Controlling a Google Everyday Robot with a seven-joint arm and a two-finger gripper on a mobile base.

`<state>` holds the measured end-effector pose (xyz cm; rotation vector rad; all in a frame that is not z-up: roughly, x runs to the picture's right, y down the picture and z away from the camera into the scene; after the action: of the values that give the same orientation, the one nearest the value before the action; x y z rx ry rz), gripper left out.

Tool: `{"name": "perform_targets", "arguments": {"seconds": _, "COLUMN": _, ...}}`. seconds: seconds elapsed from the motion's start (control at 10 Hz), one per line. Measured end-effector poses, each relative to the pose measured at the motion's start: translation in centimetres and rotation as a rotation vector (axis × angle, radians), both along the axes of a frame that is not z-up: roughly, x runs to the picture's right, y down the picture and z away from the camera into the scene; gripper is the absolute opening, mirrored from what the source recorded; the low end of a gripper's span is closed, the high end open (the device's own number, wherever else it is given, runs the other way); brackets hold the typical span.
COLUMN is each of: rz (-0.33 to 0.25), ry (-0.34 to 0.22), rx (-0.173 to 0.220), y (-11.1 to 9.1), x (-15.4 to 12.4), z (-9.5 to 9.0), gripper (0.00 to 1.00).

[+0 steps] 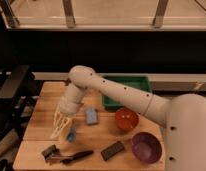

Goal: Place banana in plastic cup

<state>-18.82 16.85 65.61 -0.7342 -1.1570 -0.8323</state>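
My gripper (pixel 62 120) hangs over the left half of the wooden table (pixel 41 107), at the end of the white arm that reaches in from the right. It is shut and empty, with its fingertips well above the table. A small bluish plastic cup (pixel 72 134) stands just right of the gripper's tip, beside it and not under it. No banana is to be seen.
A blue sponge (pixel 91 116) lies right of the gripper. A green tray (pixel 125 90) is at the back, with a red bowl (pixel 127 119) and a purple bowl (pixel 145 147) to the right. A dark bar (pixel 112 150) and a black-handled tool (pixel 63 156) lie at the front edge.
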Motion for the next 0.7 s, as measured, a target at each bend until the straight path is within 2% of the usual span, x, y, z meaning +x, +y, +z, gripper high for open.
{"name": "perform_targets", "arguments": {"seconds": 0.2, "rz": 0.0, "ry": 0.016, "rx": -0.017, "y": 1.0, "x": -0.4, "z": 1.2, "gripper": 0.14}}
{"name": "perform_targets", "arguments": {"seconds": 0.7, "rz": 0.021, "ry": 0.065, "rx": -0.037, "y": 1.9, "x": -0.6, "z": 3.9, "gripper": 0.64}}
